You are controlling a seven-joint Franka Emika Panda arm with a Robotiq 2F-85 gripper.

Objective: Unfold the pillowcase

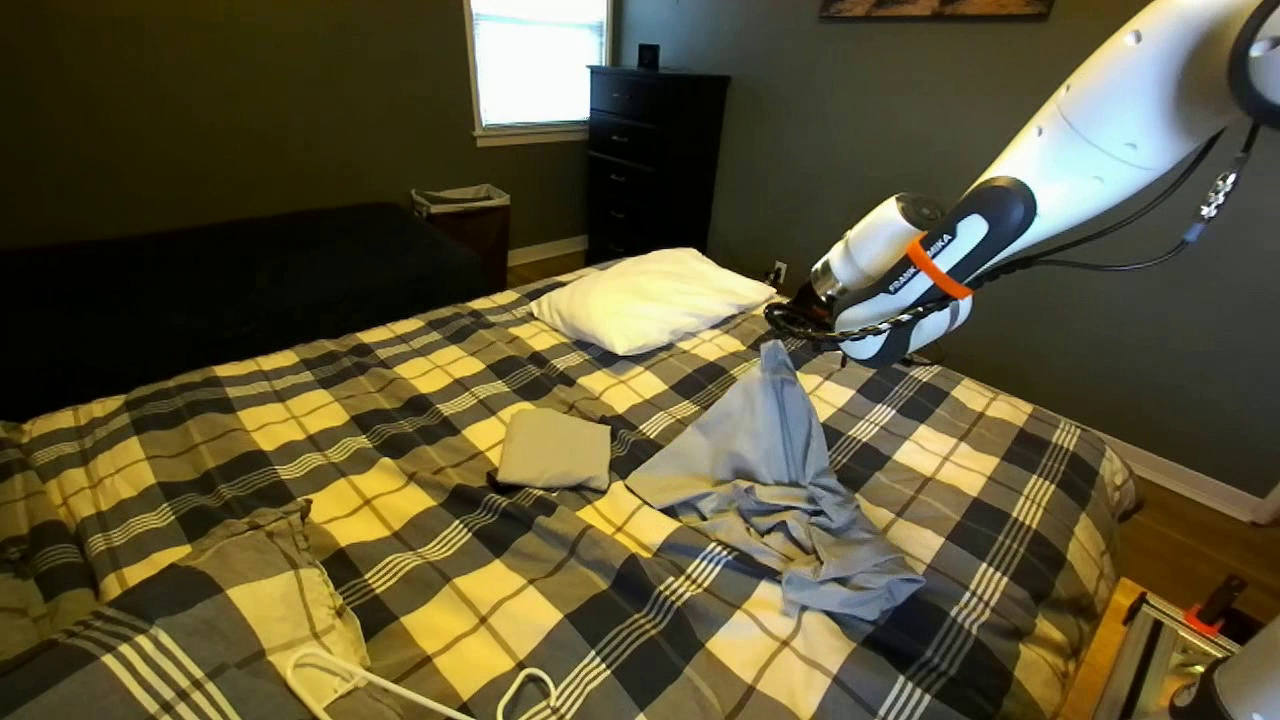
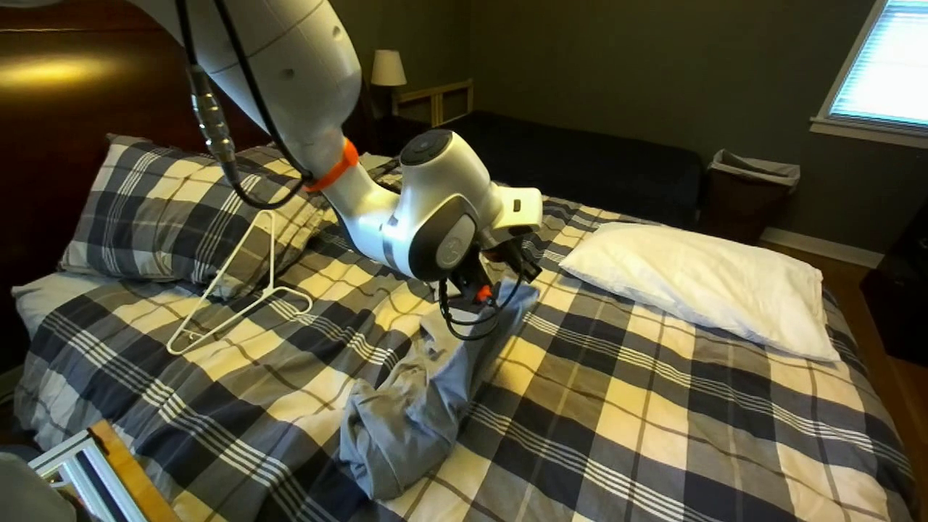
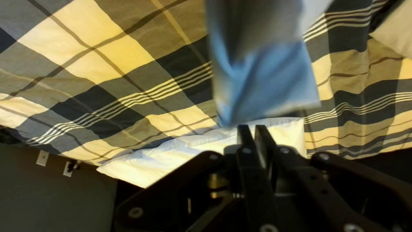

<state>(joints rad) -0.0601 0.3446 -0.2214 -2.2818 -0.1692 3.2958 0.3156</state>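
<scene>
Nearest, well apart from the white pillow (image 1: 655, 300), a white hanger (image 2: 270, 291) lay on the plaid-covered bed (image 1: 1000, 480). Between the hanger and the white pillow was the gray-blue pillowcase (image 1: 785, 465), bunched. Its long axis ran away from the white pillow: the end farther from the white pillow lay crumpled on the bed, while the nearer end rose to a narrow peak that pointed up.

That peak stood just below the jaws; touching or apart could not be told. In the wrist view the cloth showed, blurred, just ahead of the tips of the jaws, which were almost pressed together, a thin slit between them and the white pillow behind. Whether they pinched any cloth could not be told.

The arm (image 1: 1070, 150) bore the letters "FRANK" and "MIKA" on either side of an orange band (image 1: 938, 268).

A folded beige cloth (image 1: 555, 450) lay on the near side of the white pillow. Beyond the white pillow stood a hamper (image 1: 485, 238) and a dark chest of drawers (image 1: 650, 165).
</scene>
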